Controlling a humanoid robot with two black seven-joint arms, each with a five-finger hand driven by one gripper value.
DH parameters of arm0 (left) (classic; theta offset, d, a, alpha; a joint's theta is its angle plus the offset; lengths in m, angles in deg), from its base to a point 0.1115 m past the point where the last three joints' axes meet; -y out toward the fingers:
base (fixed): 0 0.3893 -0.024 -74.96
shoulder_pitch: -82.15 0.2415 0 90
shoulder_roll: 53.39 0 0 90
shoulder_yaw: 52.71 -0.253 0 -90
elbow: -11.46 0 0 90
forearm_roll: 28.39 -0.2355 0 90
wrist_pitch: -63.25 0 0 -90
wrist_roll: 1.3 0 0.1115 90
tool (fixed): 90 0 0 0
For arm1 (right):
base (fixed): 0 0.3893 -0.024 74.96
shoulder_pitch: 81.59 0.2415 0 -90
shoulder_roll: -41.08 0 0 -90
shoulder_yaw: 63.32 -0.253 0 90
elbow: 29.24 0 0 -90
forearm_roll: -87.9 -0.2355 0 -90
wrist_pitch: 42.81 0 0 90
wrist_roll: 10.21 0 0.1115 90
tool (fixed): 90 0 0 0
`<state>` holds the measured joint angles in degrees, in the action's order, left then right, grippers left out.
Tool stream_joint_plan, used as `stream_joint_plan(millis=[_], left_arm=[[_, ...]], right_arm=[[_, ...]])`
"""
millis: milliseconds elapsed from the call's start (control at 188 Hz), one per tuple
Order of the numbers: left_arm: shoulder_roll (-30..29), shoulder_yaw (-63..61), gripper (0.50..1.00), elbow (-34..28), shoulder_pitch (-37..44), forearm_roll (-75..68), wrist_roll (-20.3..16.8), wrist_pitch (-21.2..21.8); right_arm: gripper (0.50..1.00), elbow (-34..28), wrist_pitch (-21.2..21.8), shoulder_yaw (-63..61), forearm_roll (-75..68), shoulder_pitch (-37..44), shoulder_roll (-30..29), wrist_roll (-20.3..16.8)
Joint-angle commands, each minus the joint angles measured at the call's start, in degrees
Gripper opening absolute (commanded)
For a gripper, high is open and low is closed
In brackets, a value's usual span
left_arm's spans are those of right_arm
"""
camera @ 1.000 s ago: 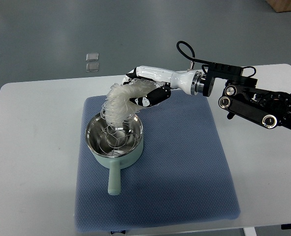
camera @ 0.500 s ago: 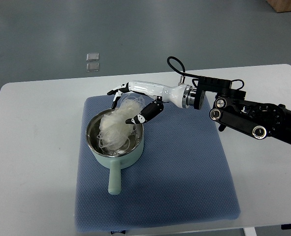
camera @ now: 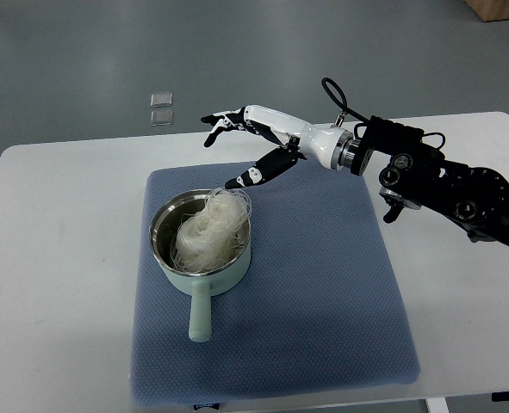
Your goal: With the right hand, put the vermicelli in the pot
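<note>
Vermicelli point(camera: 207, 231), a loose white tangle of noodles, lies inside the pot point(camera: 161, 258), heaped toward the far-right side with a few strands curling over the rim. This pale green pot has a shiny steel inside and its handle points toward the robot's side. It stands on a blue mat point(camera: 323, 292) that pads the white tabletop point(camera: 56, 258) beneath it. Above and beyond the pot, clear of the noodles, hovers the right robot hand point(camera: 247, 146), its fingers spread and holding nothing, which suggests the drop is done. Half a second earlier this hand sat low at the pot's rim, fingers already parting above the noodles; a second ago it gripped the bundle, which dangled into the pot. It has since lifted up and away. No left arm shows.
</note>
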<state>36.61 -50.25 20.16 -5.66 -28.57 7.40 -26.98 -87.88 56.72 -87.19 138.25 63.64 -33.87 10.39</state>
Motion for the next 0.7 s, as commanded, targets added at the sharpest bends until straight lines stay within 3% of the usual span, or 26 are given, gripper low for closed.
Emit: stream_joint_plan(millis=[0,383,532,697], left_arm=[[0.0,0.0,1.0,0.0,0.0,0.0,0.0,0.05],[0.0,0.0,1.0,0.0,0.0,0.0,0.0,-0.04],[0.0,0.0,1.0,0.0,0.0,0.0,0.0,-0.04],[0.0,0.0,1.0,0.0,0.0,0.0,0.0,0.05]], right_arm=[[0.921,0.02,-0.04,-0.39,-8.87,-1.7,0.77,0.06],[0.921,4.67,0.48,-0.13,-44.37,-8.82,2.27,-0.56],[0.921,6.43,0.31,0.31,-49.74,-10.14,1.74,-4.69],[0.924,8.72,0.13,0.31,-49.83,-11.28,1.56,-4.43]])
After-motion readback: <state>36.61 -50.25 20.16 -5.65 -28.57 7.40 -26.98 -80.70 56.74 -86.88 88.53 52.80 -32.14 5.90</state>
